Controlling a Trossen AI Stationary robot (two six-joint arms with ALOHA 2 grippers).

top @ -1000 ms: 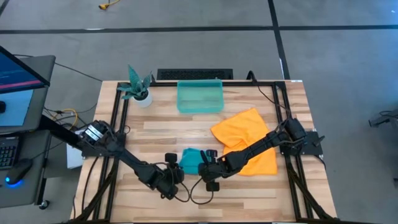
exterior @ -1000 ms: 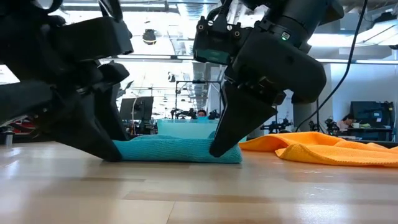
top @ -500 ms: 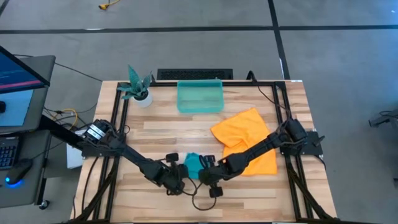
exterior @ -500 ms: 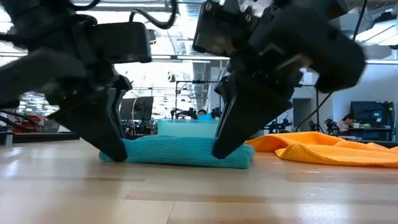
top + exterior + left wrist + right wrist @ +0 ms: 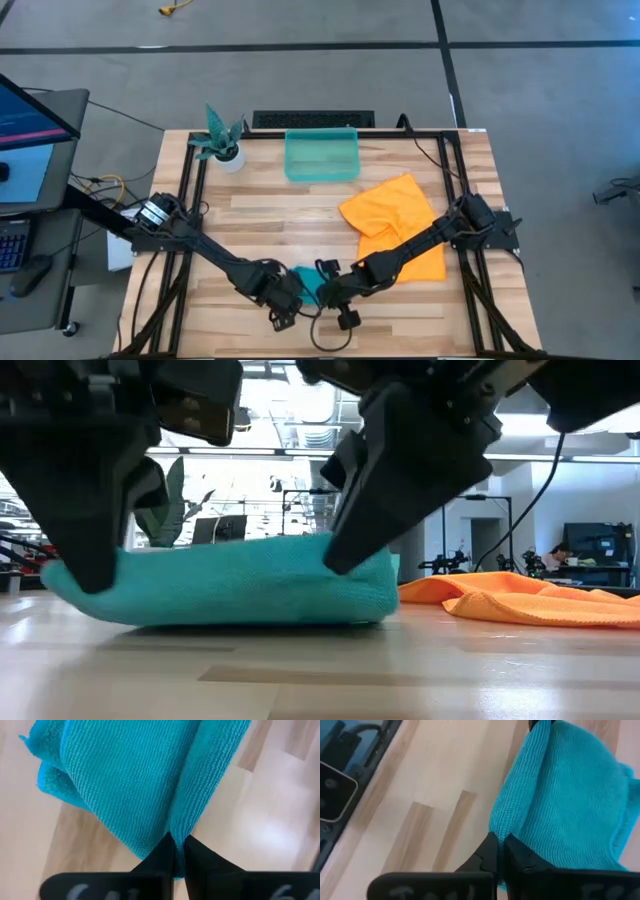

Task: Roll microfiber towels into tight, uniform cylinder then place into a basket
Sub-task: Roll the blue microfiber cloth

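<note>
The teal-blue microfiber towel [image 5: 308, 283], folded into a thick bundle [image 5: 230, 580], lies near the table's front edge between both grippers. My left gripper [image 5: 285, 292] is shut on its left end and my right gripper [image 5: 330, 290] is shut on its right end. The orange-yellow towel [image 5: 395, 225] lies spread and rumpled on the wood at the right. The teal basket [image 5: 321, 155] stands at the far edge with nothing visible inside. My left gripper pinches a fold of the teal towel at its left end [image 5: 182, 827] between its two fingers, coming from above and pointing steeply down. That end [image 5: 70, 575] is raised a little off the wood. The rest of the bundle sits low on the table. My right gripper pinches the towel's edge at its right end [image 5: 506, 827] between its two fingers, slanting down from the table's right. The bundle stretches from there toward my left gripper, several layers thick, its underside [image 5: 300, 618] low on the table.
A white pot with a teal plant [image 5: 222, 140] stands at the far left corner. Black frame rails [image 5: 190, 190] run along the table's left and right sides. Bare wood lies between the basket and the teal towel.
Both grippers have gone toward the table's near edge, and the teal bundle has come with them. My left gripper has turned about and taken hold of the towel's left end, which now stands slightly raised.
</note>
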